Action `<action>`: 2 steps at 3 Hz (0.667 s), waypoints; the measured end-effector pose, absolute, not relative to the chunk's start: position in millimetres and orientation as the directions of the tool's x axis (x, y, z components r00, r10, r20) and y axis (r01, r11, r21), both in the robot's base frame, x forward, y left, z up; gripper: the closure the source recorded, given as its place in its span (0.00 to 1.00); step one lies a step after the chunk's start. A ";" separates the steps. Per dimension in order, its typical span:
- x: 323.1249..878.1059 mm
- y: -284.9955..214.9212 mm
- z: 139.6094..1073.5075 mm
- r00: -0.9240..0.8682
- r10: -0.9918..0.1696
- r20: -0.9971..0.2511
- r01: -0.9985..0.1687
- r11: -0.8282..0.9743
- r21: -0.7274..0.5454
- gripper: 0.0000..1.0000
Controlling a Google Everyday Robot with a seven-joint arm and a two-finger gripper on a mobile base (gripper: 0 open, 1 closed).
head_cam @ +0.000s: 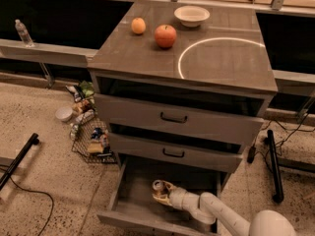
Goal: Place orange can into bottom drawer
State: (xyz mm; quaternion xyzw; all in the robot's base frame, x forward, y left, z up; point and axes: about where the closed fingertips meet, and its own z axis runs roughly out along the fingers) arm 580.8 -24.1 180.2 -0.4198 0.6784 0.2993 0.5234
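Finds the bottom drawer [129, 193] pulled well out from the desk [142, 58], grey floor on show. Locates the hand [161, 192] inside that drawer, toward the back and about mid-width, at the end of a white arm [219, 214] reaching in from the lower right. Records the hand as opening around the orange can [158, 184], with pale fingers [160, 197] spread about the body and little more than the silver top left visible. Places the can within the drawer, close under the front of the middle drawer [147, 149]; cannot tell whether resting on the drawer floor or held just above. Notes the top drawer [133, 113] and the middle drawer, each with a black handle and a dark gap above the front. Logs on the desk top an orange fruit [138, 25] at rear left, a red apple [165, 36] near on the right and further forward, not touching, a pale bowl [191, 15] upright at the back, and a white ring [216, 38] marked on the right half. Registers on the speckled floor left of the desk a wire basket [91, 141] holding packets, a small white bowl [64, 113] nearby, and loose packets between. Marks a clear bottle [22, 32] upright on the ledge at far left.
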 end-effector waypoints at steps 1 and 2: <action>583.2 -29.1 182.3 -0.104 -0.278 -0.955 -0.872 0.487 -0.047 0.01; 585.7 -37.4 195.1 -0.093 -0.302 -0.949 -0.869 0.489 -0.070 0.14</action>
